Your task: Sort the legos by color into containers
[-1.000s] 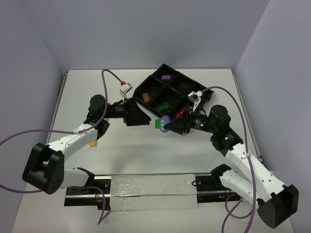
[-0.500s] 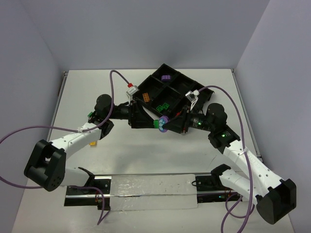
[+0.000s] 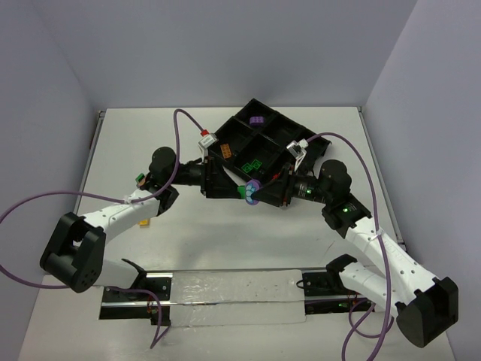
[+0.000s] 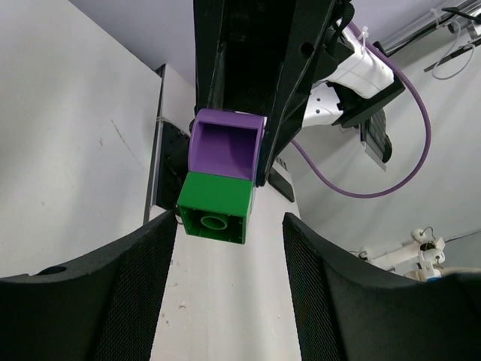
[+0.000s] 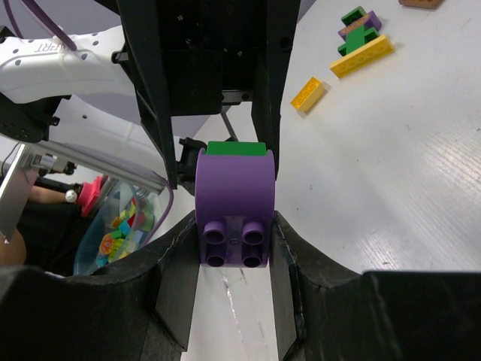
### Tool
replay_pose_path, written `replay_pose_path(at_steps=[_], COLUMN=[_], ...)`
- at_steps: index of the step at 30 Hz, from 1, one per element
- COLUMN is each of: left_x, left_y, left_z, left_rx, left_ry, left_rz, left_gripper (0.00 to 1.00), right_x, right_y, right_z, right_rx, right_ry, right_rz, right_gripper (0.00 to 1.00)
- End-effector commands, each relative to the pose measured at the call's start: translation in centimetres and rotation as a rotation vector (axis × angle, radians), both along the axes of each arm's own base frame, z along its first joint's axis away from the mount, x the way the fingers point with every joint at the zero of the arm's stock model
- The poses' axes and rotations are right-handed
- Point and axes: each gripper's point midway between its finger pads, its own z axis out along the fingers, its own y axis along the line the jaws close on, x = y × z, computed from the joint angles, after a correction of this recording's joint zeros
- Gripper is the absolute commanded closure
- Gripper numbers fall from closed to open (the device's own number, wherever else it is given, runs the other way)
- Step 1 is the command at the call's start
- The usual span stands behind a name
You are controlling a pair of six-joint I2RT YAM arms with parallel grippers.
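Right now purple brick (image 5: 234,199) with green brick (image 4: 216,205) stuck on its end is being held just off near edge of tray (image 3: 239,119). Am seeing right gripper (image 5: 234,226) pinching purple brick on both sides, jaws clamped tight. Left gripper (image 4: 229,252) is facing it from tray's near-left side, fingers (image 4: 90,301) parted, flanking green brick, touching nothing. More legos (image 3: 252,163) are sitting in tray compartments.
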Motion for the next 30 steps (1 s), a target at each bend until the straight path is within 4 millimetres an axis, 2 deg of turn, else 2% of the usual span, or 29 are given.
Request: replay_pose_path(at_steps=[1, 12, 18, 20, 25, 27, 30], left_x=[-0.07, -0.29, -0.32, -0.27, 0.0, 0.03, 0.37], left_y=[-0.24, -0.58, -0.68, -0.7, -0.81, -0.81, -0.69], left_z=[2.2, 2.23, 2.36, 2.24, 2.08, 2.02, 1.71], left_rx=[-0.067, -0.073, -0.08, -0.076, -0.062, -0.052, -0.033], left_ry=[-0.087, -0.081, -0.077, -0.075, -0.074, -0.071, -0.075], left_rz=[-0.011, -0.025, -0.032, -0.03, -0.02, -0.02, -0.001], left_gripper=[0.38, 0.45, 0.53, 0.58, 0.8, 0.99, 1.0], right_x=[-0.3, -0.42, -0.34, -0.33, -0.23, -0.06, 0.19], right_y=[0.16, 0.24, 0.34, 0.34, 0.35, 0.26, -0.06], right_z=[2.22, 2.37, 2.19, 2.27, 1.94, 1.84, 1.55], right_rx=[0.042, 0.038, 0.034, 0.033, 0.024, 0.016, -0.002], right_ry=[-0.075, -0.078, -0.073, -0.077, -0.072, -0.075, -0.077], right_rz=[0.018, 0.024, 0.024, 0.024, 0.023, 0.011, -0.017], right_gripper=[1.0, 1.0, 1.0, 1.0, 1.0, 1.0, 1.0])
